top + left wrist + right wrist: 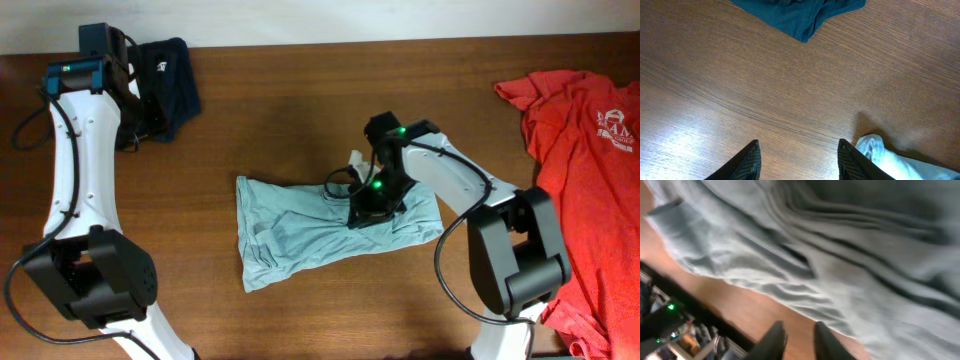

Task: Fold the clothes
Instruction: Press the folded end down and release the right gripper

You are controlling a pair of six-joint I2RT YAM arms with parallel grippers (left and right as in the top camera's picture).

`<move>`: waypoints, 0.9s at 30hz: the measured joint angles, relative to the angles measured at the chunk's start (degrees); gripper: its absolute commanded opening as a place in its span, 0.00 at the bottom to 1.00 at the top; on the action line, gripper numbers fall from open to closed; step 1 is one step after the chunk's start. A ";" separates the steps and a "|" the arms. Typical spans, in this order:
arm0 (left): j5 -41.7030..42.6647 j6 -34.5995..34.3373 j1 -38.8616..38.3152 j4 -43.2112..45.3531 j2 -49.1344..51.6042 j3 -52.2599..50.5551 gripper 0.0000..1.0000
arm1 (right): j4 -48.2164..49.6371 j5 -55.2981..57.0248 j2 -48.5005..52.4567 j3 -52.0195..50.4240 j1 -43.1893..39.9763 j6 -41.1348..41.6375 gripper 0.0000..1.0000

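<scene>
A light blue shirt (320, 230) lies crumpled in the middle of the table and fills most of the right wrist view (840, 255). My right gripper (365, 212) hovers over the shirt's right part; in its blurred wrist view the fingers (796, 339) stand a little apart with bare wood between them and hold nothing. My left gripper (130, 125) is at the back left beside a dark navy garment (170, 70). Its fingers (799, 162) are partly open and empty over bare wood. The navy garment (800, 15) lies beyond them, and an edge of light cloth (880, 155) lies beside the right finger.
A red T-shirt (590, 150) with white print lies spread at the right edge of the table. A white part of my right gripper shows at the light shirt's back edge. The brown wooden table (300, 100) is bare between the garments.
</scene>
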 measured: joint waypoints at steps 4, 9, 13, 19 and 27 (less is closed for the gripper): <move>0.00 0.00 0.00 0.00 0.00 0.00 0.50 | -1.68 5.86 -1.07 0.26 -2.36 -0.26 0.40; 0.02 0.00 0.00 0.00 0.00 0.00 0.49 | -1.05 12.55 -1.64 0.17 -3.37 -0.33 0.41; -0.02 0.00 0.00 0.00 0.00 0.00 0.49 | 2.25 14.62 -1.79 -1.66 -3.37 -0.33 0.43; 0.00 -0.02 0.00 0.02 0.00 0.00 0.50 | 6.78 16.20 -1.92 -7.28 -3.37 0.00 0.31; 0.02 -0.02 0.00 0.02 0.00 0.00 0.49 | 6.73 8.87 -1.92 -7.89 -3.37 0.02 0.21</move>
